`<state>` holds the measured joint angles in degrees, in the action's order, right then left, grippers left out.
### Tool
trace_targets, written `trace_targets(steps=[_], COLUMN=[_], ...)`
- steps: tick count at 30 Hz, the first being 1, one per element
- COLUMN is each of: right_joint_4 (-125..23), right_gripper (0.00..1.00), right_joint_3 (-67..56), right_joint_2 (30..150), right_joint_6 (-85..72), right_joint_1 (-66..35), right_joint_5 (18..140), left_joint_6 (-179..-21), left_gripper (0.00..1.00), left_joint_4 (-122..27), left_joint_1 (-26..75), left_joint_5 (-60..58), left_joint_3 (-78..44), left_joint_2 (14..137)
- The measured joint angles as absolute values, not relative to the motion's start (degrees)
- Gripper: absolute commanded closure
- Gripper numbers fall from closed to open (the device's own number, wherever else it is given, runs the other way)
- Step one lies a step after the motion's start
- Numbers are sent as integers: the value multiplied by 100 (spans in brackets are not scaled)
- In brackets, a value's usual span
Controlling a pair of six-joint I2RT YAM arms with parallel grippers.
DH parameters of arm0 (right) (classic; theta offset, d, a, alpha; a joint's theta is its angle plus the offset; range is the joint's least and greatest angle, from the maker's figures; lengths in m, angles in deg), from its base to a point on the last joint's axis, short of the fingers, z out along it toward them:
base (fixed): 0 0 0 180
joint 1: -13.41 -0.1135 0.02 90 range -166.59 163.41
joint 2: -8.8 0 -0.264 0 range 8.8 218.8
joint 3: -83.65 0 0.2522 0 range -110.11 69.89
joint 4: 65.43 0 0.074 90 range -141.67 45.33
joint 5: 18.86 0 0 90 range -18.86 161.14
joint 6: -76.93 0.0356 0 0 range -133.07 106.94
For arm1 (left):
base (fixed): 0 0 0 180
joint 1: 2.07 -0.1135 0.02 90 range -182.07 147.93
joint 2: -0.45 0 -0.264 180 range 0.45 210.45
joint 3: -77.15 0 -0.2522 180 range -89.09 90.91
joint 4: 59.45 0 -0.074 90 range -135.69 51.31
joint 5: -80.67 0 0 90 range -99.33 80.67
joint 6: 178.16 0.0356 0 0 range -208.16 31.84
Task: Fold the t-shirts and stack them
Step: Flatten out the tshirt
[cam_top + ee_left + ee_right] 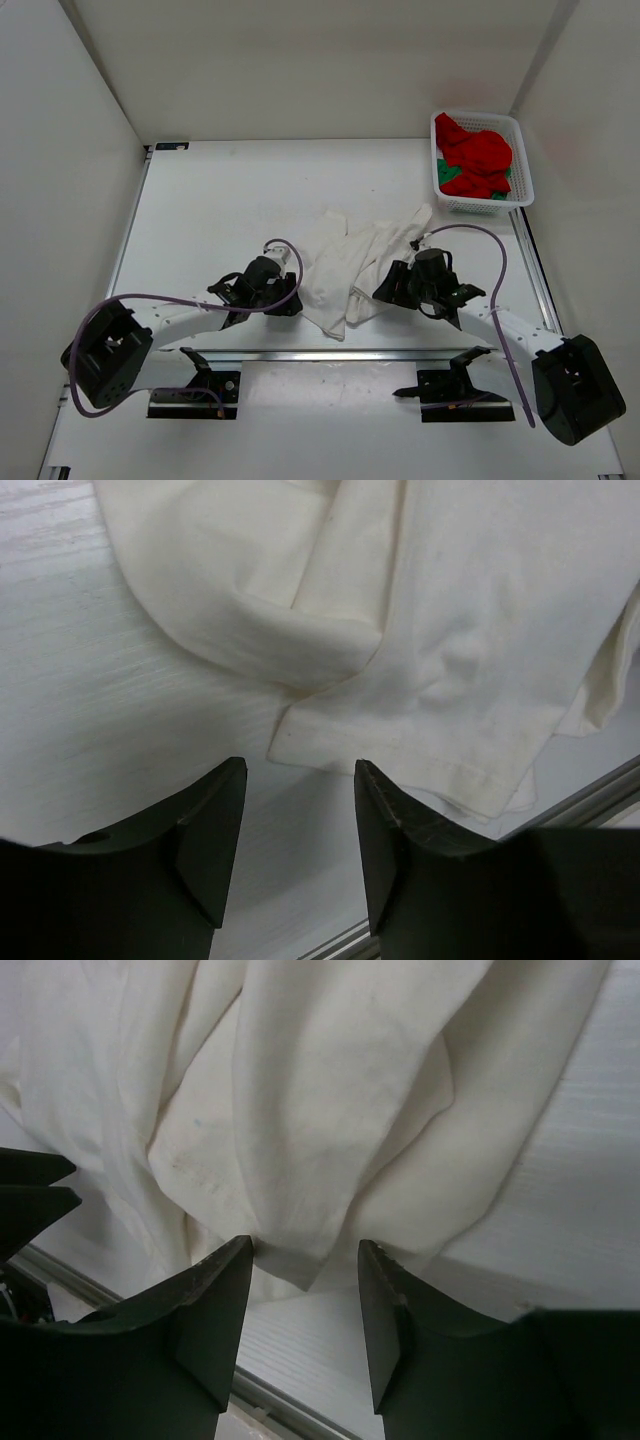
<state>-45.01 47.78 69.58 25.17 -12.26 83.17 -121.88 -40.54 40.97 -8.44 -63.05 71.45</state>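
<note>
A white t-shirt point(345, 262) lies crumpled and partly spread on the table between my two arms. My left gripper point(291, 302) sits at its left side, open. In the left wrist view the left gripper point(300, 770) holds nothing, and the shirt's hemmed corner point(400, 750) lies just beyond the fingertips. My right gripper point(384, 288) sits at the shirt's right side, also open. In the right wrist view a folded corner of the white shirt point(300, 1160) hangs at the tips of the right gripper point(305, 1250), not pinched. A red t-shirt point(481, 155) and a green t-shirt point(441, 166) lie bunched in the basket.
The white lattice basket point(523, 165) stands at the back right corner of the table. A metal rail point(330, 353) runs along the near edge, just in front of both grippers. White walls close in the left, back and right sides.
</note>
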Motion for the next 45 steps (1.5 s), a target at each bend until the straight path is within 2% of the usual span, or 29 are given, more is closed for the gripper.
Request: trace_targets(steps=[2,4,7,11,13,15,23,28,36,42,45], right_joint_4=[-4617,-4770,-5006,-5128,-5109,-5071,-4416,-3872,-2761,-2084,-1968], right_gripper=[58,67,83,96,100,100,100,100,100,100,100], right_joint_3=[4865,4926,4970,4970,4961,4939,3838,2511,-501,-2522,-2962], right_joint_2=[6947,6949,6947,6899,6857,6816,6807,6955,7546,7539,7404], right_joint_6=[2624,2701,2850,2909,2898,2869,2419,1938,1035,430,273], right_joint_1=[-1180,-1121,-1128,-1130,-1128,-1125,-1064,-922,-1195,-2345,-2776], right_joint_5=[8462,8636,8829,8868,8855,8833,8545,8317,7664,6921,6739], left_joint_6=[-12212,-12255,-12327,-12452,-12507,-12572,-12697,-12782,-13106,-13565,-13779], left_gripper=[44,49,62,81,89,100,100,100,100,100,100], left_joint_4=[-4146,-4242,-4399,-4627,-4738,-4813,-4690,-4579,-4343,-4216,-4168], left_joint_1=[4093,4086,4075,4073,4060,4030,3658,2775,742,-379,-838], left_joint_5=[-770,-685,-588,-475,-394,-333,-57,404,1156,1825,2021], left_joint_3=[-6316,-6316,-6316,-6316,-6316,-6316,-5697,-4790,-2333,-322,902], left_joint_2=[7206,7287,7399,7539,7563,7556,7152,6776,6643,6874,7355])
